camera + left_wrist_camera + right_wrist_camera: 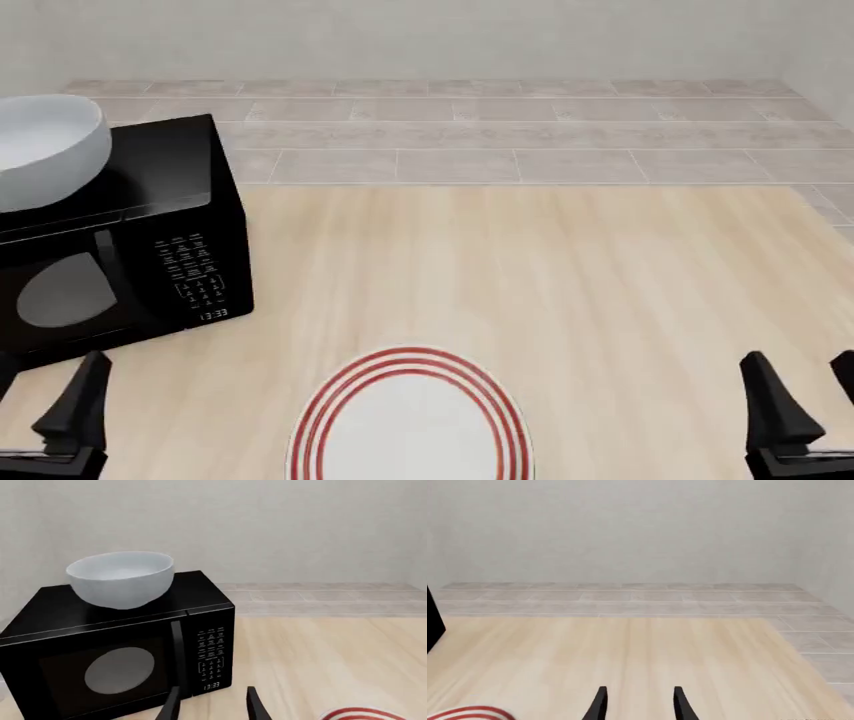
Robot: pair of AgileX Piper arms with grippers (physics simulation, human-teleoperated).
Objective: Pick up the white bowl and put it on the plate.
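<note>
Bowl (pixel 121 578), plain white, sits on top of the black microwave (pixel 120 250) at the far left of the tabletop (pixel 561 290), so the left pincer (pixel 211 705) is the nearer one to fetch it; its jaws stand apart, holding nothing. The red-ringed plate (pixel 408 420) lies flat near the front, between the arms, an easy drop spot. The right pincer (pixel 638 705) is likewise open and empty. The microwave's display reads 13:33, its keypad print too small to read
</note>
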